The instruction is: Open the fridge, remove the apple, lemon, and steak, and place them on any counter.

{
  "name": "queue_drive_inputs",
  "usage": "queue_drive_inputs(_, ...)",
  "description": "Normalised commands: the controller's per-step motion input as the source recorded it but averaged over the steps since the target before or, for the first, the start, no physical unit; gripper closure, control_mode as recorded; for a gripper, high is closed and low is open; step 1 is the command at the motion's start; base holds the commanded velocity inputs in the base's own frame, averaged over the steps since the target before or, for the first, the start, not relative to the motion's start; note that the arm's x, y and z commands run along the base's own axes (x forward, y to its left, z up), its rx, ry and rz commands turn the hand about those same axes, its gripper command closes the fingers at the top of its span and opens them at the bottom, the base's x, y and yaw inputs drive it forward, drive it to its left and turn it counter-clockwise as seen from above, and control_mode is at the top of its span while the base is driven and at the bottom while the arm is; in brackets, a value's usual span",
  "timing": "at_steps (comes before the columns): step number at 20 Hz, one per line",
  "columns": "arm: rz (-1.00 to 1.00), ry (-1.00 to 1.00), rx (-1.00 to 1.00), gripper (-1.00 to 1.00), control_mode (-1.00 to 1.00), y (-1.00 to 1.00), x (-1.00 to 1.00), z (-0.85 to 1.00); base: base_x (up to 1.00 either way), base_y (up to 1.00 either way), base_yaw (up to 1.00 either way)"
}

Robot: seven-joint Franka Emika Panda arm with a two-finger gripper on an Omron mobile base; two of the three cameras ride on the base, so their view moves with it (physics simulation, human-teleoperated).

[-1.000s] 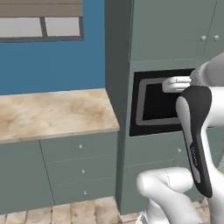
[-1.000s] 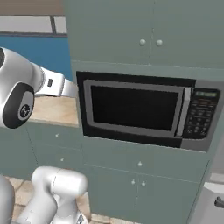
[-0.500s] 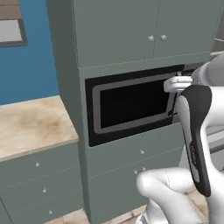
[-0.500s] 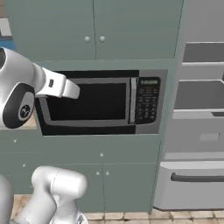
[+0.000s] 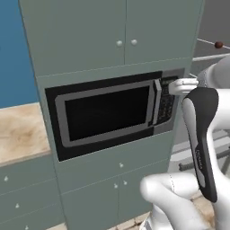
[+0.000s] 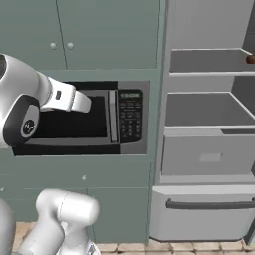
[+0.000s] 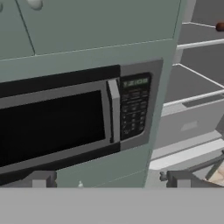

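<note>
One second of driving has carried the whole scene sideways: in both base views the blue wall and the beige marbled wall counter [image 5: 20,132] have slid off to the left, and the black-fronted microwave [image 6: 87,119] built into the grey-green cabinet [image 6: 107,35] has shifted leftward in the frame too. The shift belongs to the cameras, not to the furniture. At the right edge the tall light-grey fridge [image 6: 209,144] has come into sight, its door already swung aside so that the grey shelves and the lower drawer with its long dark bar handle [image 6: 209,204] stand exposed. The small dark brownish-red apple [image 6: 250,59] sits on an upper shelf at the far right; it also shows as a dark ball in the left base view and at the top right corner of the hand view. Lemon and steak cannot be made out. The robot's two-finger gripper [image 7: 111,179] is spread wide and empty, aimed at the microwave's keypad rather than the shelves. By the look of it the opening is done and the base is lining up for the first pick, with more rightward travel needed.
</note>
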Motion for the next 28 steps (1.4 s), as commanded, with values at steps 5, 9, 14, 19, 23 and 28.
queue_drive_inputs(5, 0.0, 0.0, 0.0, -1.0, 1.0, 0.0, 0.0, 0.0, 0.2, -0.58, 0.1)
queue_drive_inputs(9, 0.0, 0.0, 0.0, -1.0, 1.0, 0.0, 0.0, 0.0, 0.21, -0.65, 0.15)
queue_drive_inputs(14, 0.0, 0.0, 0.0, -1.0, 1.0, 0.0, 0.0, 0.0, 0.21, -0.72, 0.22)
queue_drive_inputs(19, 0.0, 0.0, 0.0, -1.0, 1.0, 0.0, 0.0, 0.0, 0.24, -0.76, 0.25)
queue_drive_inputs(23, 0.0, 0.0, 0.0, -1.0, 1.0, 0.0, 0.0, 0.0, 0.17, -0.75, 0.2)
queue_drive_inputs(28, 0.0, 0.0, 0.0, -1.0, 1.0, 0.0, 0.0, 0.0, 0.3, -0.58, 0.14)
